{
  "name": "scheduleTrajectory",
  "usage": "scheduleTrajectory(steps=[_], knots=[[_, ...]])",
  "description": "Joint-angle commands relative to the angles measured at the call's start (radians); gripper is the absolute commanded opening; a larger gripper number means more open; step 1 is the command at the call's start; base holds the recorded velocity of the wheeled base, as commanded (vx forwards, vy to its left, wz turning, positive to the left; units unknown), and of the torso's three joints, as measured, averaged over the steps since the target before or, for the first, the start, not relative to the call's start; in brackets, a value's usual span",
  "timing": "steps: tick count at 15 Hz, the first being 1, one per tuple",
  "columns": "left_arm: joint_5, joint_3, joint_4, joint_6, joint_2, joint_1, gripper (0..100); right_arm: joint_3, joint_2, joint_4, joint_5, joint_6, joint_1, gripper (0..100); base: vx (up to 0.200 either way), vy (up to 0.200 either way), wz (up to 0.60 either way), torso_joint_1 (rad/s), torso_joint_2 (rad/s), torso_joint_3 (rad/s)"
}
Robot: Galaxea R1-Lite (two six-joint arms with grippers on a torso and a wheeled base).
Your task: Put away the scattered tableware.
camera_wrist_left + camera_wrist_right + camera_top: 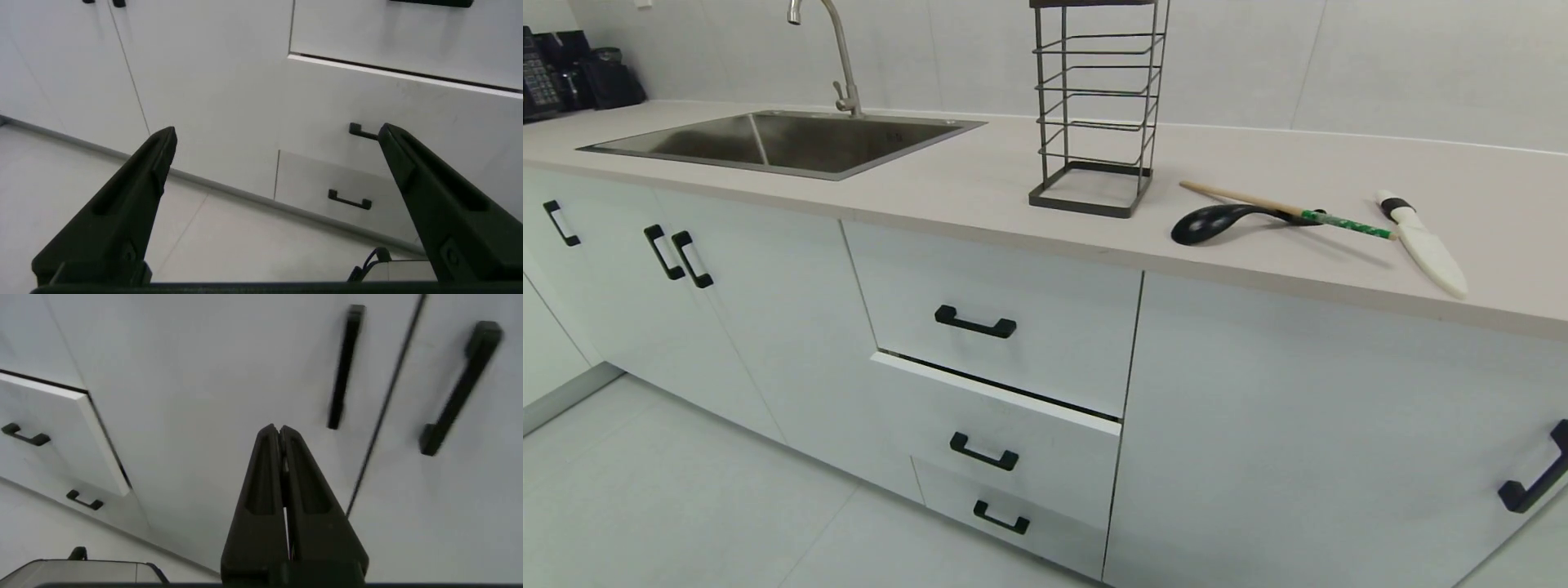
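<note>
Black ladle [1217, 223], chopsticks [1282, 209] & white knife [1425, 245] lie close together on tabletop [980, 180], right of wire rack [1094, 106], per head view. L wrist view: left gripper [278, 133] fingers spread wide, facing drawer fronts [392, 90]. R wrist view: right gripper [280, 433] fingers pressed together, near cabinet handles [347, 367]

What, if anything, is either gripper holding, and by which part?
Nothing. Left gripper open and empty, right gripper shut on nothing; the black spoon lies on the counter.
</note>
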Motion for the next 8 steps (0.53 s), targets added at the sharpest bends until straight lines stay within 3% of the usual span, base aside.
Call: scheduleTrajectory(steps=[1,3,4,8], knots=[[0.0,0.0,0.0,-0.001,0.0,0.0,100,0.0,0.002,0.0,0.001,-0.001,0.0,0,0.0,0.0,0.0,0.0,0.0,0.0],[0.0,0.0,-0.002,0.001,0.0,0.0,100,0.0,0.002,0.0,0.001,-0.001,0.0,0,0.0,0.0,0.0,0.0,0.0,0.0],[-0.001,0.0,-0.002,0.001,0.0,0.0,100,0.0,0.002,0.0,0.001,-0.001,0.0,0,-0.2,0.0,0.0,0.002,0.0,0.002],[-0.003,0.0,0.0,0.004,0.0,0.0,100,0.0,0.002,0.0,0.001,0.0,0.0,0,0.0,0.0,0.0,0.0,0.0,0.0]])
